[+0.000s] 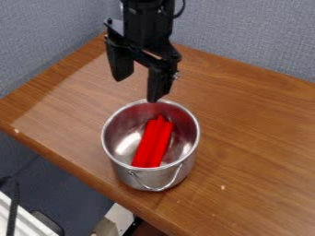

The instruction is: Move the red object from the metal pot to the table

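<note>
The red object (pixel 153 143), a long bright block, lies tilted inside the metal pot (pixel 121 158), one end near the far wall and the other down near the front. The shiny pot stands near the front edge of the brown table (pixel 74 97). My gripper (pixel 135 76) hangs open above the pot's far-left rim, its two black fingers spread wide with nothing between them. One fingertip (pixel 157 93) is just over the rim; the gripper is clear of the block.
A grey-blue wall rises behind the table. The table's rounded front edge (pixel 74 161) runs close by the pot, with floor below it. Bare wood stretches left of and behind the pot.
</note>
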Tool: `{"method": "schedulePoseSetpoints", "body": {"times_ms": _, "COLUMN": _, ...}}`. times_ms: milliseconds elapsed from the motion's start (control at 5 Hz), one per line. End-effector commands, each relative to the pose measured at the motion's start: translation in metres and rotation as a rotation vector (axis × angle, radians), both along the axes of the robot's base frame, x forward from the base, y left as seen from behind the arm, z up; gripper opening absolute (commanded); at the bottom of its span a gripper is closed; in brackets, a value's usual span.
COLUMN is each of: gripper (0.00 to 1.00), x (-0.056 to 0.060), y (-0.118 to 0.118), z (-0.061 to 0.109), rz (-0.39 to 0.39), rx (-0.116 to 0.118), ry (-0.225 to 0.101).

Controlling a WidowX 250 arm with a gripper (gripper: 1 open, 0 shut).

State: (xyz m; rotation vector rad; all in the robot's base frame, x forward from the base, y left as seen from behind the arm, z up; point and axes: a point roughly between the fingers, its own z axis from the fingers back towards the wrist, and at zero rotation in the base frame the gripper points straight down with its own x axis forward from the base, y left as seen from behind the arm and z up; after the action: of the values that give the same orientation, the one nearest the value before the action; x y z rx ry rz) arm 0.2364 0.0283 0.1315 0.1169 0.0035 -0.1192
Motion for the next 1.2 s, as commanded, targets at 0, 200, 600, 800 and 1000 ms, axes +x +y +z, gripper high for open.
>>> {"method": "schedulePoseSetpoints", "body": {"times_ms": 0, "gripper": 1.00, "x": 0.003, "y": -0.001, "z": 0.011, "rz": 0.044, "rx": 0.016, "ry": -0.046}}
{"method": "schedulePoseSetpoints", "body": {"times_ms": 200, "gripper": 1.00, "x": 0.010, "y": 0.000, "z": 0.021, "rz": 0.053, "rx": 0.020, "ry": -0.054}}
{"method": "schedulePoseSetpoints", "body": {"times_ms": 600, "gripper": 1.00, "x": 0.042, "y": -0.013, "z": 0.033, "rz": 0.097, "rx": 0.014, "ry": -0.058}}
{"method": "schedulePoseSetpoints", "body": {"times_ms": 800, "gripper": 1.00, "x": 0.043, "y": -0.016, "z": 0.029, "rz": 0.049, "rx": 0.010, "ry": -0.041}}
{"method": "schedulePoseSetpoints", "body": {"times_ms": 1000, "gripper": 1.00, "x": 0.042, "y": -0.017, "z": 0.028, "rz": 0.010, "rx": 0.009, "ry": -0.028}}
